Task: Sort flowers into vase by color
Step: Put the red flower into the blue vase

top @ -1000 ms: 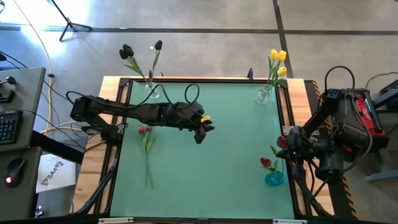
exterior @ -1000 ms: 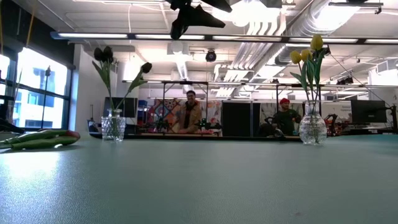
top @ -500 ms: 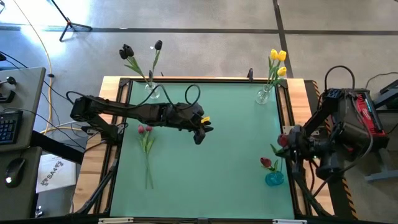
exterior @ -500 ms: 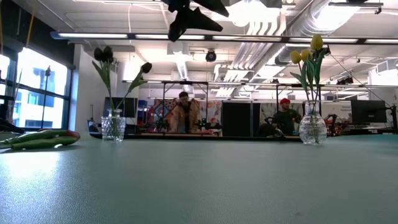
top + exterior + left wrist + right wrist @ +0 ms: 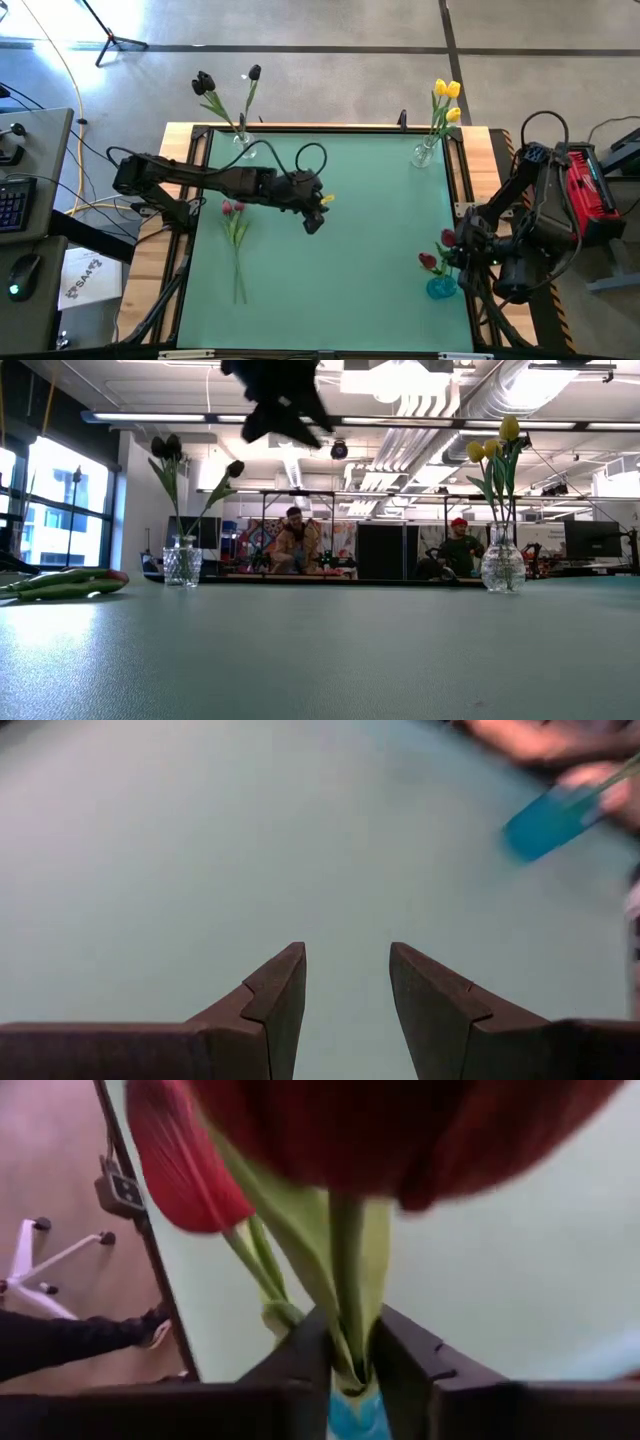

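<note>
My right gripper [image 5: 452,246] hangs over the blue vase [image 5: 440,288] at the table's right edge, opening around a red flower [image 5: 400,1130]. A second red flower [image 5: 429,262] stands in that vase. Two more red flowers lie flat on the table at the left. Black flowers [image 5: 204,82] stand in a clear vase [image 5: 245,146] at the far left, and yellow flowers [image 5: 446,92] in a clear vase [image 5: 424,153] at the far right. Above mid-table my left gripper [image 5: 345,990] is open, holding nothing. My right gripper is letting go of the red flower's green stem [image 5: 347,1335] between its two fingers, just above the blue vase's mouth [image 5: 355,1415]. The fingers lie across the stem and slant down from the table's right side. The flower stands about upright, its head above the fingers and its stem's lower end in the vase.
The green mat [image 5: 340,280] has bare room in the middle and along the near edge. A desk with a keyboard and mouse [image 5: 25,270] stands left of the table. People sit in the room beyond the far edge [image 5: 295,545].
My right gripper has sunk toward the blue vase with the red flower, whose head now sits lower and nearer the other red flower. My left gripper has tipped further downward and drifted a little toward the table's left.
</note>
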Motion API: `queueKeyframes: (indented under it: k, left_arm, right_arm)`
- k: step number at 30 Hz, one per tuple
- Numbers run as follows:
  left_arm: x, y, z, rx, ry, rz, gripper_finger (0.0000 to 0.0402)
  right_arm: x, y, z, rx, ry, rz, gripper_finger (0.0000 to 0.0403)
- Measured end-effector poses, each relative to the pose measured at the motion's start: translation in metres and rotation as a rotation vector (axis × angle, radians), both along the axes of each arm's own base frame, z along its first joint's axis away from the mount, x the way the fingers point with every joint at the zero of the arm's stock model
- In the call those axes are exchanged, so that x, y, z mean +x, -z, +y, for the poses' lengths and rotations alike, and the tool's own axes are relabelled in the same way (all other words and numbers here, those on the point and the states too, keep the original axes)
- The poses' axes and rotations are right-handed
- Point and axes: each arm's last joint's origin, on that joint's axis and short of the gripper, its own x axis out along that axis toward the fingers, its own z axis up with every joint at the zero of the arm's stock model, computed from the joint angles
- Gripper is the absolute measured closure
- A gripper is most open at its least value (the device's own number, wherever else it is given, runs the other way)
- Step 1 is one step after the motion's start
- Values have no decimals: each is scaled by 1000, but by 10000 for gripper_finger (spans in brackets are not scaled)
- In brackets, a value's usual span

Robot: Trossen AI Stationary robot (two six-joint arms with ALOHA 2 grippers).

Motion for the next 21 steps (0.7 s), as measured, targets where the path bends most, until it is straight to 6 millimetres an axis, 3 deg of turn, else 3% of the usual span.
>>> queueKeyframes:
  k: [4, 10, 16, 21]
  left_arm:
    - [-13, 12, 1, 1, -43, 178, 266]
    - [-35, 14, -6, 35, -66, 356, 266]
    - [-62, 5, -15, 79, -80, 337, 266]
    - [-98, 21, -24, -19, -143, 235, 266]
  right_arm:
    - [-1, -8, 0, 81, 37, 25, 292]
    - [-5, -40, -8, 198, 79, -23, 228]
    - [-8, -53, -14, 219, 94, -39, 218]
    - [-7, -80, -19, 243, 61, -237, 217]
